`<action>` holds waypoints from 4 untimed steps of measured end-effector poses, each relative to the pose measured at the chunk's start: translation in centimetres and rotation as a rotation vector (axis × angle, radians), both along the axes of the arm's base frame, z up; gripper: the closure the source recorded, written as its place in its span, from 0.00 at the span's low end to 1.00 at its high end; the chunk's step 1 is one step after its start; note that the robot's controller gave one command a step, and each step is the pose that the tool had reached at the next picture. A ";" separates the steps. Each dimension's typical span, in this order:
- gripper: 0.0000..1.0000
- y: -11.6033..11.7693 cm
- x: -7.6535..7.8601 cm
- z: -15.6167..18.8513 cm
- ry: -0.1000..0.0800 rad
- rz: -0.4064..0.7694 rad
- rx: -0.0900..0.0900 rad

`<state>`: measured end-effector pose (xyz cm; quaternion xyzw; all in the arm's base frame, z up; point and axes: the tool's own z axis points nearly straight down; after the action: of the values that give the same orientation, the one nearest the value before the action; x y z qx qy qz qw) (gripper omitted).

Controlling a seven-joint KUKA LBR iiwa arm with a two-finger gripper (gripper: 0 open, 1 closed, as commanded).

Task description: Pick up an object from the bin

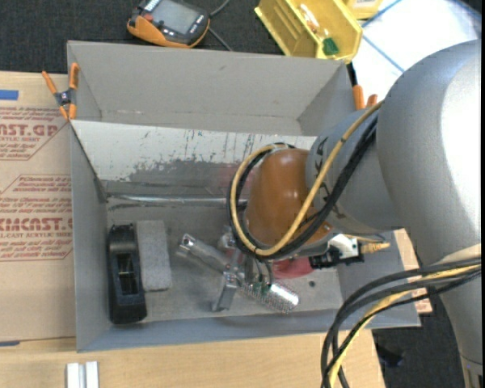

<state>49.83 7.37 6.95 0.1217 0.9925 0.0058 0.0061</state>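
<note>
While the claw [204, 273] stands spread and empty, a silvery tube-like thing [276, 297] with green marks lies just beside it.

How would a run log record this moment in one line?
end effector: open, bin middle | held: nothing | left of it: grey block, black tape dispenser

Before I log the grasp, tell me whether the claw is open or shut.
Open: the claw has its fingers splayed apart, nothing between them.
</note>
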 end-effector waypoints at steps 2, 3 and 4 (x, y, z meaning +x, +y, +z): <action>1.00 -2.6 -1.1 0.1 0.022 -0.043 -0.008; 1.00 -2.6 -1.2 1.8 0.028 -0.042 -0.008; 1.00 -2.6 -1.4 4.8 0.035 -0.041 -0.008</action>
<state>48.40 4.80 11.70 0.1423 0.9898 -0.0006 -0.0108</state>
